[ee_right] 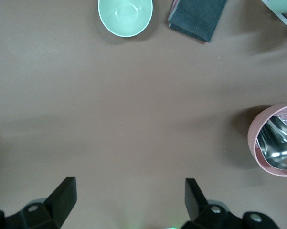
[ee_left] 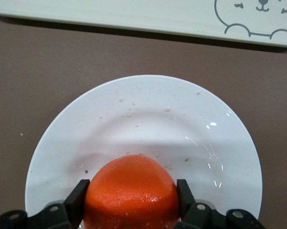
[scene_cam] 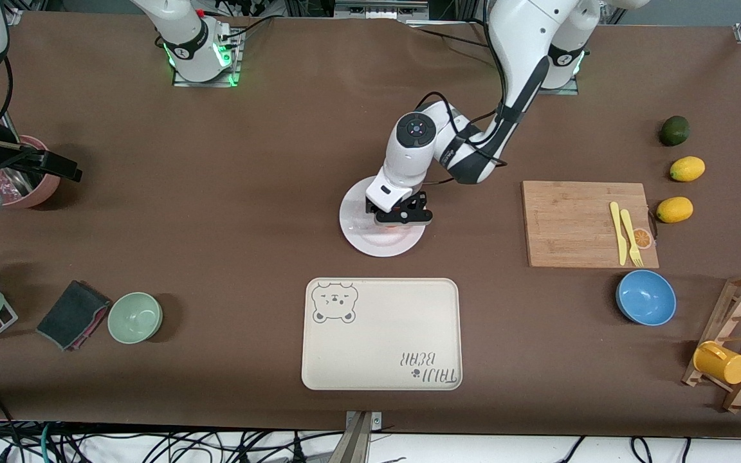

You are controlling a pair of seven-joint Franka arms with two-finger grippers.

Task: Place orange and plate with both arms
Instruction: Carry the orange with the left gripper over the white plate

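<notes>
Two words, "TAIJI BEAR", mark the tray [scene_cam: 381, 333]; left gripper [scene_cam: 399, 216] jaws grasp the orange [ee_left: 130, 192] over the plate [scene_cam: 361, 238]; right gripper [ee_right: 129, 198] jaws released.

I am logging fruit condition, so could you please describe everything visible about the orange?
The orange is small, round and slightly flattened, bright red-orange with finely dimpled, glossy skin. It sits over the white plate, near its middle, clamped on two sides by the left gripper and its black fingers. Whether it rests on the plate cannot be told.
</notes>
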